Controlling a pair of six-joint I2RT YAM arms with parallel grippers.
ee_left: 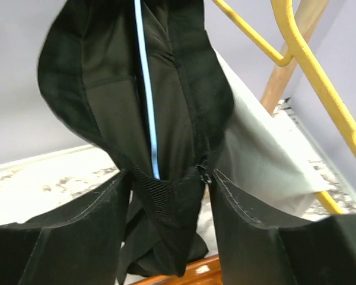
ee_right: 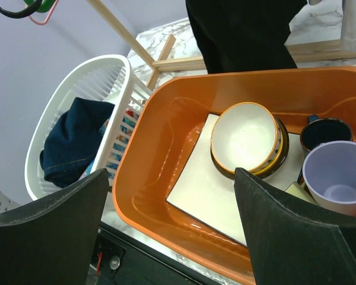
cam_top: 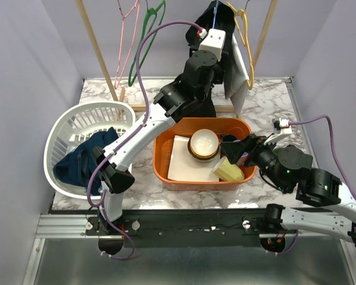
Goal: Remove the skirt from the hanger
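A black skirt [ee_left: 101, 77] hangs on a thin blue hanger [ee_left: 145, 89] from the rack at the back. Its lower part shows in the top view [cam_top: 230, 62] and the right wrist view [ee_right: 243, 35]. My left gripper [ee_left: 169, 178] is raised to the skirt. Its jaws stand open on either side of a ribbed corner of the waistband beside the zip. In the top view the left gripper [cam_top: 213, 18] is up by the hanger. My right gripper [ee_right: 172, 178] is open and empty, above the right end of the orange bin [cam_top: 163, 169]; it also shows in the top view [cam_top: 237, 145].
A yellow hanger [ee_left: 308, 59] with a white garment [ee_left: 267, 160] hangs just right of the skirt. Pink and green hangers [cam_top: 136, 24] hang to the left. The orange bin holds a bowl [cam_top: 203, 144], cups and a white board. A white laundry basket [cam_top: 62, 133] holds blue cloth.
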